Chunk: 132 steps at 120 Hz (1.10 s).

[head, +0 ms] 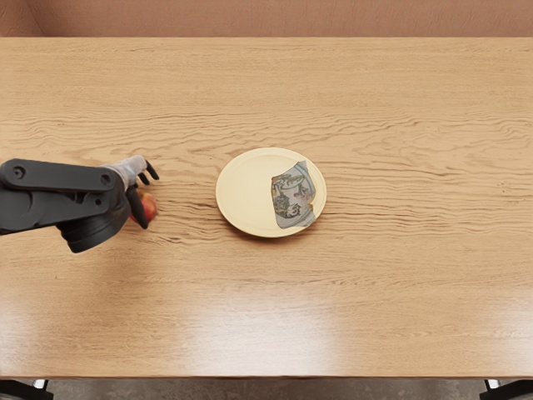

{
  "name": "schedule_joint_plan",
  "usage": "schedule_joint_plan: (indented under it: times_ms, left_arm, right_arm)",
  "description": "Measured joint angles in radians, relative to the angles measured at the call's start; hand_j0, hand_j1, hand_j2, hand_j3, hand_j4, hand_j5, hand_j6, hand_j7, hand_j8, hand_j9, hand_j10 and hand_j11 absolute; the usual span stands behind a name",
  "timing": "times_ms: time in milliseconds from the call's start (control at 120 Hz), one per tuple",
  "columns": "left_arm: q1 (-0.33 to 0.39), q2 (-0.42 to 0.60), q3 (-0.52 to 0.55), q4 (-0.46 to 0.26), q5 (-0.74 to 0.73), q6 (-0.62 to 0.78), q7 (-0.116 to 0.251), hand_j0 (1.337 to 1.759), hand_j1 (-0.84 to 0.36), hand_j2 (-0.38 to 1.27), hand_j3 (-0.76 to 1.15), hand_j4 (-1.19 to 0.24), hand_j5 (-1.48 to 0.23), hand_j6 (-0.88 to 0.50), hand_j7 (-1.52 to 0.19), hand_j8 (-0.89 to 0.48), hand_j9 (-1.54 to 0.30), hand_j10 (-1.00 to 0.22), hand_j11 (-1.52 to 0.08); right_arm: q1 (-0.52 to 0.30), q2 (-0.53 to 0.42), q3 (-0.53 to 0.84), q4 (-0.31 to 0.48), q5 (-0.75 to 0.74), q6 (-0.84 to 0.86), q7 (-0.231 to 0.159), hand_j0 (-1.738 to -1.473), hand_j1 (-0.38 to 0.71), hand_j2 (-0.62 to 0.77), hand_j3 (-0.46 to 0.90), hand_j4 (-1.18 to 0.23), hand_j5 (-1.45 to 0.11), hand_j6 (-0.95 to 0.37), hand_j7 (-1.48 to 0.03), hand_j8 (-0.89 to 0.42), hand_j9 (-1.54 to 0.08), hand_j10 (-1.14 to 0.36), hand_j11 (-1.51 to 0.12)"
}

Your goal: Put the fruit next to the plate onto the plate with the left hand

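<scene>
A cream plate (250, 196) lies at the middle of the wooden table, with a patterned grey-blue piece (293, 197) on its right half. A small red-orange fruit (150, 204) sits on the table well to the left of the plate. My left hand (140, 193) comes in from the left edge and is open at the fruit, its dark fingers over and in front of it, so only part of the fruit shows. The right arm is out of view.
The wooden table (375, 292) spans the whole view, with its far edge at the top against a brown wall and its near edge along the bottom.
</scene>
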Motion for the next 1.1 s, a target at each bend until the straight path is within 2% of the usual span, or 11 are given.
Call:
schedule_joint_plan:
  times_ms: [400, 567, 600, 683, 783, 833, 875, 933, 958, 975, 1100]
  left_arm:
    - [-0.018, -0.013, 0.039, 0.0, -0.001, 0.004, 0.0, 1.658, -0.24, 0.11, 0.0, -0.5, -0.65, -0.5, -0.65, -0.46, -0.65, -0.5, -0.65]
    - [-0.013, -0.019, 0.05, 0.011, 0.003, 0.004, 0.0, 1.654, -0.23, 0.1, 0.0, -0.58, -0.72, -0.53, -0.73, -0.46, -0.75, -0.56, -0.75]
    - [-0.013, -0.02, 0.053, 0.013, 0.003, 0.003, 0.0, 1.654, -0.24, 0.17, 0.0, -0.6, -0.75, -0.53, -0.76, -0.45, -0.78, -0.58, -0.78]
    - [-0.013, -0.021, 0.059, 0.015, 0.0, 0.003, 0.0, 1.652, -0.29, 0.17, 0.0, -0.65, -0.83, -0.45, -0.85, -0.38, -0.86, -0.63, -0.86]
    - [-0.014, -0.021, 0.062, 0.017, -0.002, 0.001, 0.001, 1.65, -0.33, 0.18, 0.0, -0.72, -0.95, -0.36, -0.96, -0.29, -0.97, -0.55, -0.97]
    - [-0.015, -0.02, 0.063, 0.017, -0.003, 0.0, 0.001, 1.649, -0.36, 0.22, 0.0, -0.75, -1.0, -0.31, -1.01, -0.25, -1.01, -0.51, -1.02]
    - [-0.017, -0.02, 0.063, 0.017, -0.004, -0.003, 0.001, 1.648, -0.41, 0.33, 0.0, -0.77, -1.03, -0.28, -1.04, -0.21, -1.04, -0.48, -1.05]
    - [-0.02, -0.019, 0.063, 0.016, -0.006, -0.011, 0.0, 1.646, -0.44, 0.33, 0.0, -0.79, -1.07, -0.23, -1.08, -0.18, -1.08, -0.45, -1.09]
    - [-0.028, -0.018, 0.062, 0.016, -0.009, -0.016, 0.0, 1.645, -0.44, 0.32, 0.0, -0.79, -1.09, -0.22, -1.09, -0.17, -1.09, -0.44, -1.1]
    - [-0.036, -0.018, 0.062, 0.015, -0.016, -0.022, 0.0, 1.645, -0.45, 0.36, 0.0, -0.79, -1.1, -0.22, -1.1, -0.16, -1.1, -0.49, -1.11]
    - [-0.083, -0.018, 0.059, 0.013, -0.074, -0.087, -0.001, 1.643, -0.39, 0.22, 0.0, -0.84, -1.1, -0.25, -1.12, -0.18, -1.13, -0.53, -1.15]
  right_arm:
    - [0.001, 0.0, 0.0, 0.0, 0.0, 0.0, 0.0, -1.658, -0.31, -0.01, 0.0, -0.04, -0.05, -0.04, -0.05, -0.04, -0.05, -0.04, -0.05]
    - [0.001, 0.0, 0.0, 0.0, 0.0, 0.0, 0.0, -1.658, -0.31, -0.01, 0.0, -0.04, -0.05, -0.04, -0.05, -0.04, -0.05, -0.04, -0.05]
    - [0.001, 0.0, 0.0, 0.0, 0.0, 0.0, 0.0, -1.658, -0.31, -0.01, 0.0, -0.04, -0.05, -0.04, -0.05, -0.04, -0.05, -0.04, -0.05]
    - [0.001, 0.0, 0.0, 0.0, 0.0, 0.0, 0.0, -1.658, -0.31, -0.01, 0.0, -0.04, -0.05, -0.04, -0.05, -0.04, -0.05, -0.04, -0.05]
    - [0.001, 0.0, 0.0, 0.0, 0.0, 0.0, 0.0, -1.658, -0.31, -0.01, 0.0, -0.04, -0.05, -0.04, -0.05, -0.04, -0.05, -0.04, -0.05]
    - [0.001, 0.0, 0.0, 0.0, 0.0, 0.0, 0.0, -1.658, -0.31, -0.01, 0.0, -0.04, -0.05, -0.04, -0.05, -0.04, -0.05, -0.04, -0.05]
    - [0.001, 0.0, 0.0, 0.0, 0.0, 0.0, 0.0, -1.658, -0.31, -0.01, 0.0, -0.04, -0.05, -0.04, -0.05, -0.04, -0.05, -0.04, -0.05]
    - [0.001, 0.0, 0.0, 0.0, 0.0, 0.0, 0.0, -1.658, -0.31, -0.01, 0.0, -0.04, -0.05, -0.04, -0.05, -0.04, -0.05, -0.04, -0.05]
    - [0.001, 0.0, 0.0, 0.0, 0.0, 0.0, 0.0, -1.658, -0.31, -0.01, 0.0, -0.04, -0.05, -0.04, -0.05, -0.04, -0.05, -0.04, -0.05]
    - [0.001, 0.0, 0.0, 0.0, 0.0, 0.0, 0.0, -1.658, -0.31, -0.01, 0.0, -0.04, -0.05, -0.04, -0.05, -0.04, -0.05, -0.04, -0.05]
    - [0.001, 0.0, 0.0, 0.0, 0.0, 0.0, 0.0, -1.658, -0.31, -0.01, 0.0, -0.04, -0.05, -0.04, -0.05, -0.04, -0.05, -0.04, -0.05]
